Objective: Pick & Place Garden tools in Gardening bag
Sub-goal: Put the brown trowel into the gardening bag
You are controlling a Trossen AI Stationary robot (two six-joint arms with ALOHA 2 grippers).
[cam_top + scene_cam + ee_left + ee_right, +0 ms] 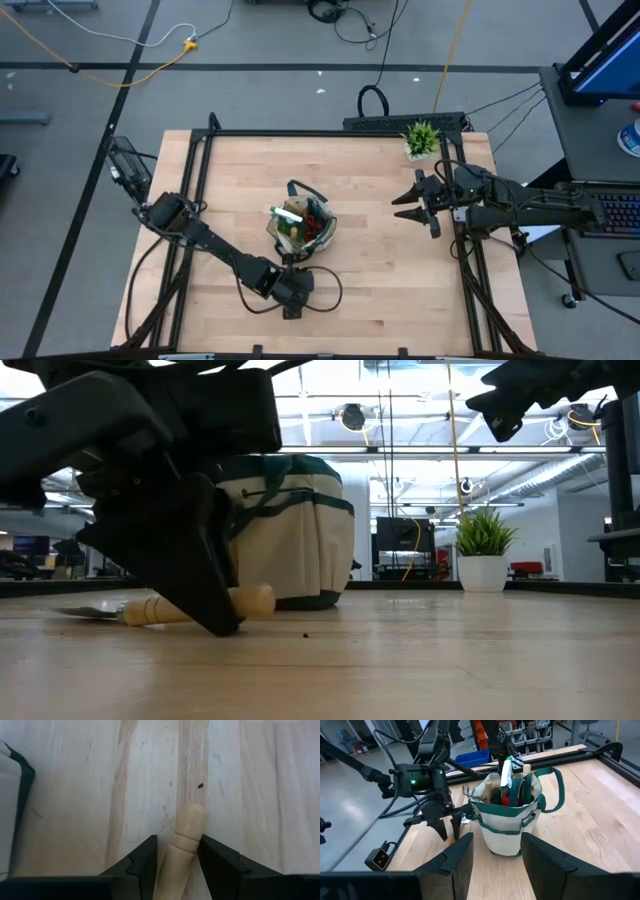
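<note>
Left gripper (177, 865) parted around trowel handle (182, 845) beside bag (300, 225), right gripper (412, 203) parted (empty, raised).

A pale wooden counter (380, 220) in a dark metal frame stands on a grey floor (260, 90) crossed by yellow and white cables (150, 60). A small potted plant (421, 139) sits at its far right corner. Beyond, ceiling strip lights (420, 400) brighten an open workshop with a blue bin (475, 757).
</note>
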